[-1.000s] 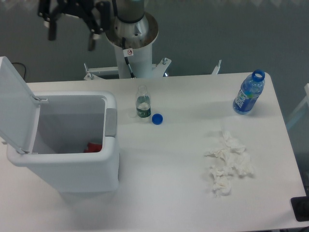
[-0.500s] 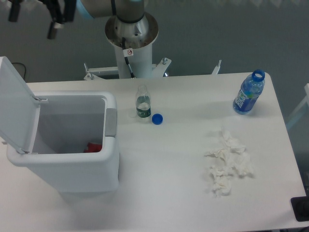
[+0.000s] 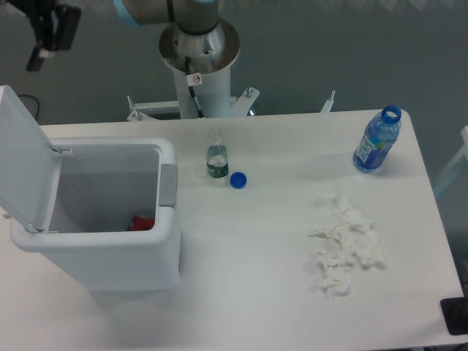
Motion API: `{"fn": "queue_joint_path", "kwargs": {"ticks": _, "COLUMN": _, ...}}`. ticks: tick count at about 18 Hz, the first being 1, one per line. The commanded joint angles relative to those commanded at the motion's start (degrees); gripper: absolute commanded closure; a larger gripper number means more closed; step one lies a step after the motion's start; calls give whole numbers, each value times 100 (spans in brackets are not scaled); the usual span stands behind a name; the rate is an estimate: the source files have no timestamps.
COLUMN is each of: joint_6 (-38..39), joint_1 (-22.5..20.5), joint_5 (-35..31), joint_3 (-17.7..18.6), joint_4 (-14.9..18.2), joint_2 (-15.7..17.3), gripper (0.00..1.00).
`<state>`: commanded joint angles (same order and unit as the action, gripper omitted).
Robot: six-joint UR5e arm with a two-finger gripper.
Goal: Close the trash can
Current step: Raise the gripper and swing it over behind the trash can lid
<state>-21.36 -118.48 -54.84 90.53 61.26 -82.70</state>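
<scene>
At far left the gripper [image 3: 45,33] hangs high, too blurred to tell its spread. Below it, at the table's [image 3: 278,292] left end, the white trash can [image 3: 102,256] stands open, lid [image 3: 22,157] upright, grey tab [image 3: 168,185] showing, something red inside.

White trash can [image 3: 102,241] stands open (lid raised leftward) at table's left.

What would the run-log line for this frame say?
task: close trash can | lid: open, upright at left | gripper: top left, above lid, no contact | inside: red item | status: not closed
</scene>
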Motion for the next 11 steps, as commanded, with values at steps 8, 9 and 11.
{"fn": "queue_joint_path", "kwargs": {"ticks": 8, "joint_6": 79, "joint_1": 325, "joint_5": -9, "joint_3": -79, "joint_4": 0, "joint_2": 53, "gripper": 0}}
{"fn": "queue_joint_path", "kwargs": {"ticks": 9, "joint_6": 88, "joint_1": 334, "joint_5": -9, "joint_3": -106, "joint_4": -9, "joint_2": 53, "gripper": 0}}
{"fn": "queue_joint_path", "kwargs": {"ticks": 11, "joint_6": 79, "joint_1": 404, "joint_5": -9, "joint_3": -141, "joint_4": -26, "joint_2": 53, "gripper": 0}}
